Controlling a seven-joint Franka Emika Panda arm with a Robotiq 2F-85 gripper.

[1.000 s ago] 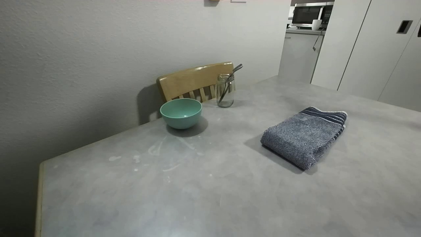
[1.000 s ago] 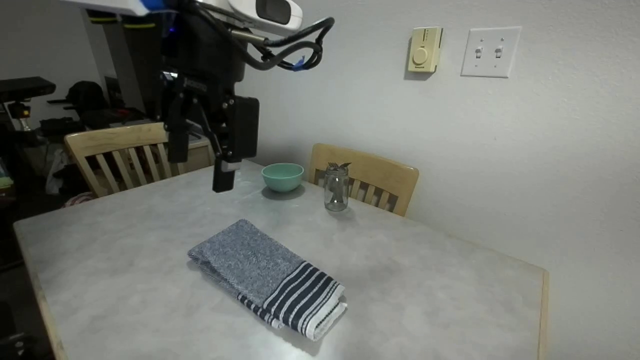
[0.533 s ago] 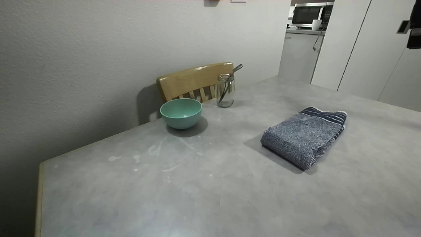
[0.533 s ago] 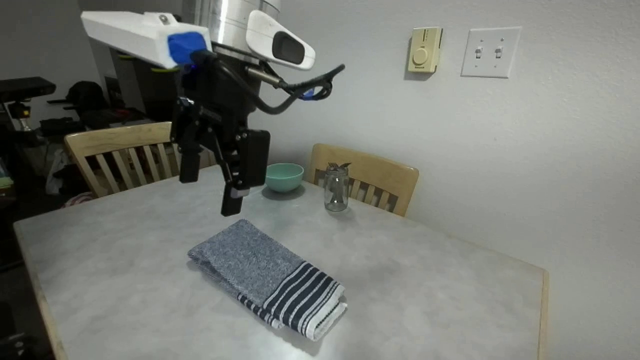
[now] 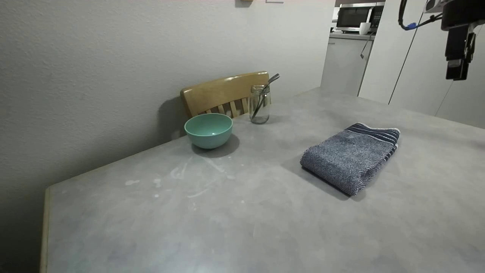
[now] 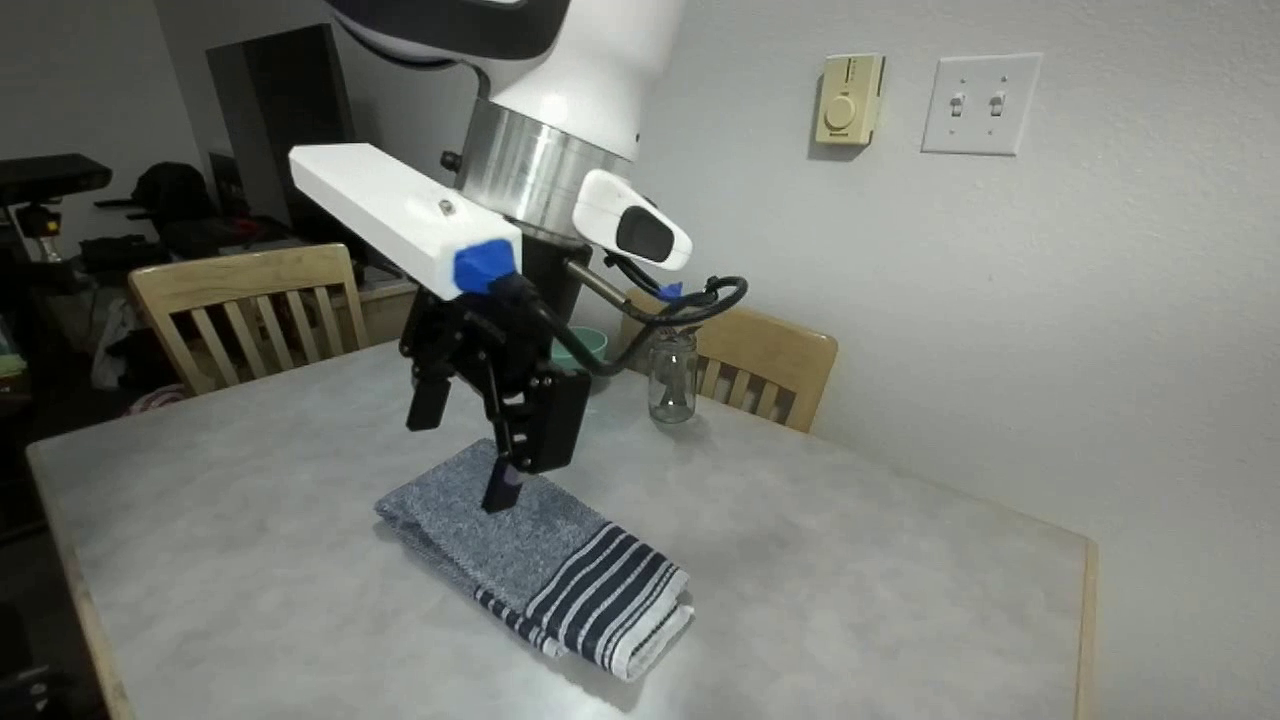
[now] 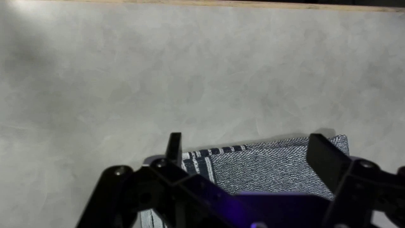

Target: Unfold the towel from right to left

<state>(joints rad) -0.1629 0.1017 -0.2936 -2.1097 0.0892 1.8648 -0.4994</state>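
Note:
The towel is a folded blue-grey terry cloth with dark and white stripes at one end. It lies flat on the table in both exterior views [image 5: 350, 157] [image 6: 555, 535], and part of it shows in the wrist view [image 7: 262, 167]. My gripper [image 6: 465, 450] is open and empty, above the towel and not touching it. In the wrist view my gripper's fingers [image 7: 245, 139] stand wide apart with the towel beneath them. The gripper's body hides the lower part of the towel there. My gripper [image 5: 457, 72] also shows high at the right in an exterior view.
A teal bowl [image 5: 208, 131] and a glass jar with cutlery [image 5: 260, 105] stand on the grey table [image 5: 189, 227] near the wall. In an exterior view my arm partly hides the bowl [image 6: 590, 343]. Wooden chairs [image 6: 250, 310] stand at the table's edges.
My gripper has come down from high above the table toward the towel, moving right in an exterior view. It has stayed open. The towel, bowl and jar have not moved.

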